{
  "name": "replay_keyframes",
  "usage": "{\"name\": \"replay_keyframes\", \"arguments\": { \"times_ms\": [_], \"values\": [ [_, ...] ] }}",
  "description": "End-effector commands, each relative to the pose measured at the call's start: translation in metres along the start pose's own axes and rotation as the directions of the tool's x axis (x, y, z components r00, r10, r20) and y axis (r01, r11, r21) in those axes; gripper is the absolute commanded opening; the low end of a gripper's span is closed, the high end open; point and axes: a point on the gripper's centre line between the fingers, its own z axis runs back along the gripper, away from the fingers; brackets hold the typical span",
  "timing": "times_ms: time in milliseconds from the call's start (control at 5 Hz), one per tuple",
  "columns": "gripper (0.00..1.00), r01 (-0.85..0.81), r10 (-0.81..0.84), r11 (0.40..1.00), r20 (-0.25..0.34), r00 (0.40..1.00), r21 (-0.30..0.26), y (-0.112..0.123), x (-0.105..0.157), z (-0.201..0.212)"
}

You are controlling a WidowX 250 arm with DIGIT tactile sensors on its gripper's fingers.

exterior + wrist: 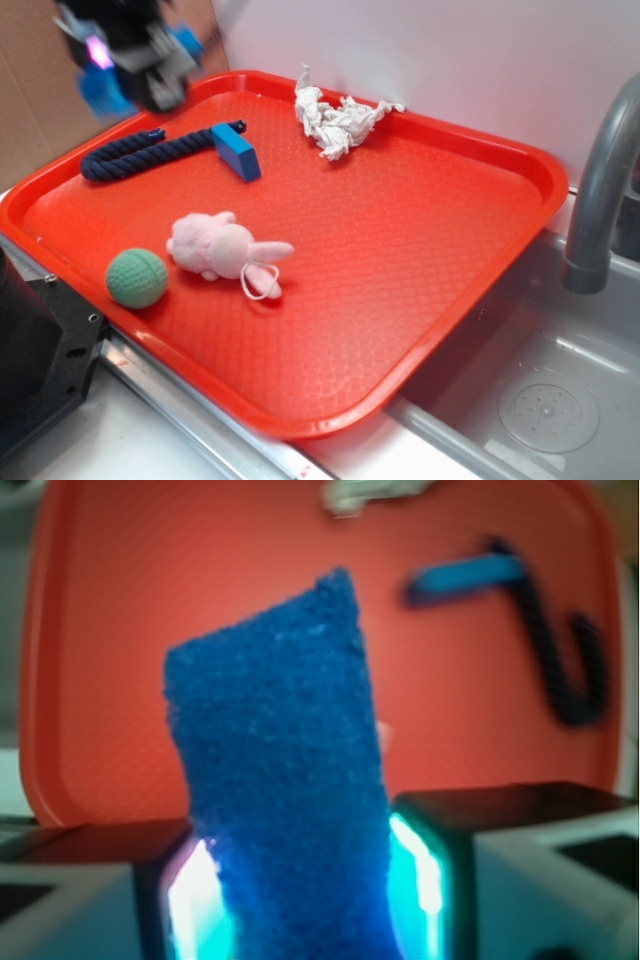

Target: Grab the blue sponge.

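While the hand (300,880) pinches the blue sponge (275,770) between its two lit pads, the wrist view shows the sponge standing up out of the grip, tilted slightly, with most of its length free above the fingers. From outside, the hand (125,60) appears blurred, raised above the far-left corner of the red tray (480,290), with a patch of blue showing at its side; the sponge is clear of the tray surface.

To do this step well, the robot should keep the squeeze firm and steady, since the soft, porous body will likely compress and could slip or pivot if the pressure eases. Only the lower end looks clamped, so any quick swing might make the free end flop. A straight, slow lift away from the tray suits best, keeping well above the blue block (236,152) and dark rope (150,152) that lie near that corner.
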Motion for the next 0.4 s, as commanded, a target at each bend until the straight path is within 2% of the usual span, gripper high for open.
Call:
{"name": "replay_keyframes", "arguments": {
  "times_ms": [0, 200],
  "values": [
    [0.0, -0.093, 0.092, 0.993, 0.022, 0.996, 0.072, 0.039, 0.006, 0.033],
    [0.0, -0.082, 0.084, 0.992, -0.01, 0.996, 0.098, 0.033, 0.012, 0.022]
  ]
}}
